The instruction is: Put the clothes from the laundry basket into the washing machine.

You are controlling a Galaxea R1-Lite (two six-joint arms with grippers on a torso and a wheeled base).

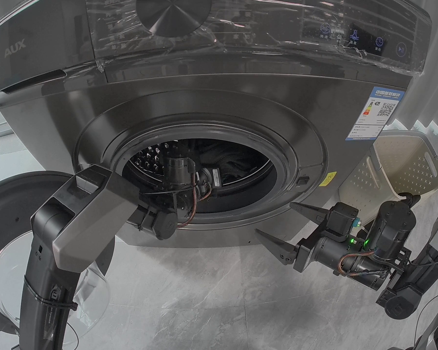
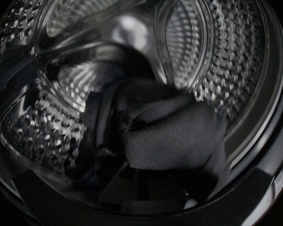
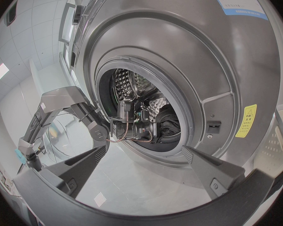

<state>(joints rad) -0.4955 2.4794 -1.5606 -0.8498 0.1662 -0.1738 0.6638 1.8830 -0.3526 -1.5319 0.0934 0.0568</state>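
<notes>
Sitting inside the drum point(image 2: 235, 63), the left pincer point(image 1: 214, 177) faces dark clothes point(image 2: 173, 138) lying just ahead; its grip I cannot tell. The right pincer point(image 1: 275, 218) hangs released, nearer the laundry basket point(image 1: 413, 161).

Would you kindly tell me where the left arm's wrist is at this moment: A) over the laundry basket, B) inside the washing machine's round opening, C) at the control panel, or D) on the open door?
B: the left arm reaches through the round opening of the washing machine, towards the dark clothes in the drum, away from the laundry basket.
</notes>
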